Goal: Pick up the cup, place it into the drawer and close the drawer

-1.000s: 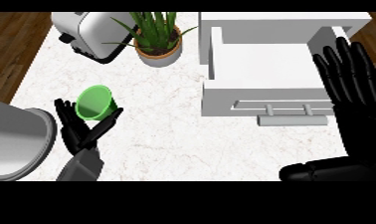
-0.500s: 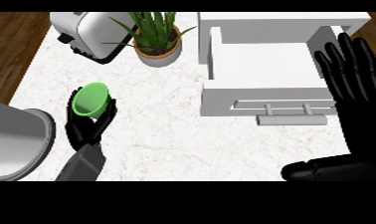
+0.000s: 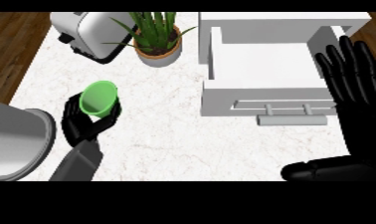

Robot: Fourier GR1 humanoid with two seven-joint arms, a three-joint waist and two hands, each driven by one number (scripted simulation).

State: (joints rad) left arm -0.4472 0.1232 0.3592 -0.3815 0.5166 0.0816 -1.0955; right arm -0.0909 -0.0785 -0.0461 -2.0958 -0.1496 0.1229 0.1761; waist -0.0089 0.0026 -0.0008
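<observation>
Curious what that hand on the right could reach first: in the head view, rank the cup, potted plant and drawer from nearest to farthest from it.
1. drawer: open, directly beside the right hand at the view's right.
2. potted plant: at the counter's back, near the middle.
3. cup: far left, held in the left hand.

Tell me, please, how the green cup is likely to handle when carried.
The green cup looks small and thin-walled, so probably light. Being round, it may roll if laid sideways. Its smooth sides might slip in the left robot hand.
</observation>
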